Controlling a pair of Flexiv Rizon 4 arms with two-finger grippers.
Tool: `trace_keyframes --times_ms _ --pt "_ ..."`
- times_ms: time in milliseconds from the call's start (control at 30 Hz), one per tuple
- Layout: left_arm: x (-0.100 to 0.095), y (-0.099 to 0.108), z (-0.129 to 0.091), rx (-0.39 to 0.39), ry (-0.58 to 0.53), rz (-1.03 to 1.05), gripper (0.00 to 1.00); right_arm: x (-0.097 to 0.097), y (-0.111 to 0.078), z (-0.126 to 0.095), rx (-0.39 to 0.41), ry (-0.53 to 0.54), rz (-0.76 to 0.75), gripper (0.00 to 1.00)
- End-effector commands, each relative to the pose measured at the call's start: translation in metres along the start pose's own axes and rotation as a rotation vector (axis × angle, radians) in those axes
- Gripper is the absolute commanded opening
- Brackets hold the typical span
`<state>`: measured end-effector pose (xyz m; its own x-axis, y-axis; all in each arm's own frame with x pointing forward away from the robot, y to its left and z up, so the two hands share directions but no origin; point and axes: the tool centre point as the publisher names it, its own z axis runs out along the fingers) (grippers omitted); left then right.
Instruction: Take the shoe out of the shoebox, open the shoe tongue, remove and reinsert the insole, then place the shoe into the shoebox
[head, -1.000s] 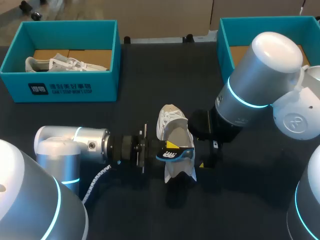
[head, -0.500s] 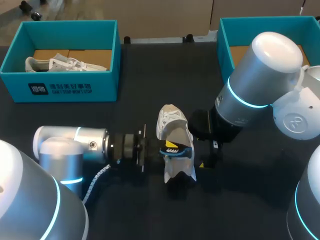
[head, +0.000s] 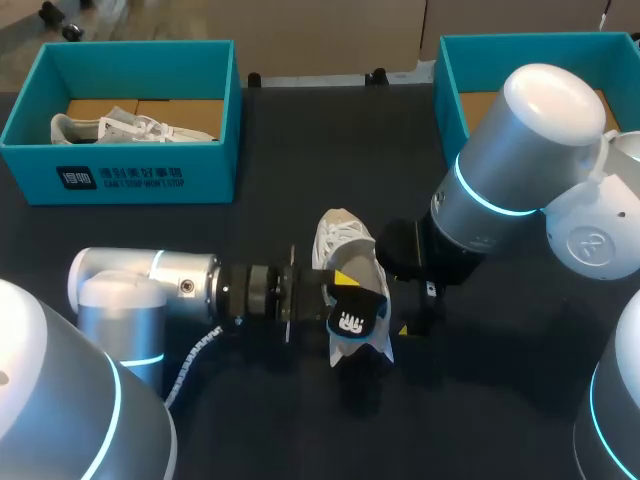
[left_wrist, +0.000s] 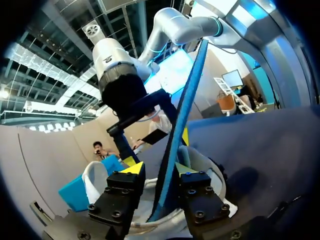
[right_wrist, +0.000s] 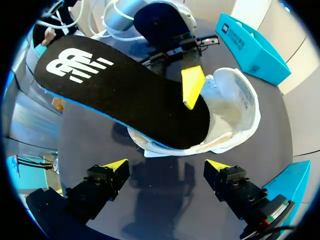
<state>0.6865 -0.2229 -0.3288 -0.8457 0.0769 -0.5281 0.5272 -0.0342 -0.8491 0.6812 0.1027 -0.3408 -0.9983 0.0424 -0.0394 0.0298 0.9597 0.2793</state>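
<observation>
On the dark table (head: 280, 150) the white shoe (head: 340, 242) lies well apart from the left shoebox (head: 120, 178) and the right shoebox (head: 452, 90). The black insole (right_wrist: 115, 95) rests one end in the shoe's opening, loose between the left gripper's (left_wrist: 158, 170) fingers. Just beside the shoe, the right gripper (right_wrist: 166, 167) hangs wide apart, holding nothing.

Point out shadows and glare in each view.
Head view: the shoe throws a soft shadow on the table; the right arm glares white. Right wrist view: shadow pools under the shoe. Left wrist view: dark shadow patch beside the shoe.
</observation>
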Motion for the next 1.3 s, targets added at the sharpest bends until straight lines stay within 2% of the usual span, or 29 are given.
trace_keyframes --times_ms 33,167,333,400,467,1000,1133,1300 --pt "0.002 -0.016 -0.005 -0.011 -0.003 0.012 0.4 0.001 0.0 0.001 -0.001 0.0 -0.001 1.0" --pt "0.001 -0.03 -0.001 -0.025 0.005 0.034 0.4 0.001 0.0 0.001 -0.001 0.0 -0.001 1.0" --pt "0.001 -0.037 0.005 -0.091 0.038 0.081 0.32 0.001 0.0 0.001 -0.001 0.0 -0.001 1.0" --pt "0.0 -0.036 0.007 -0.106 0.053 0.093 0.21 0.001 0.0 0.001 -0.001 0.0 -0.001 1.0" --pt "0.001 -0.035 0.009 -0.114 0.065 0.102 0.0 0.001 0.0 0.001 -0.001 0.0 -0.001 1.0" --pt "-0.001 0.005 0.005 -0.146 0.098 0.165 0.0 0.001 0.0 0.001 -0.001 0.0 -0.001 1.0" --pt "-0.001 0.014 0.005 -0.163 0.1 0.221 0.0 0.001 0.0 0.001 -0.001 0.0 -0.001 1.0" --pt "-0.002 0.023 0.007 -0.22 0.094 0.287 0.0 0.001 0.0 0.001 -0.001 0.0 -0.001 1.0"
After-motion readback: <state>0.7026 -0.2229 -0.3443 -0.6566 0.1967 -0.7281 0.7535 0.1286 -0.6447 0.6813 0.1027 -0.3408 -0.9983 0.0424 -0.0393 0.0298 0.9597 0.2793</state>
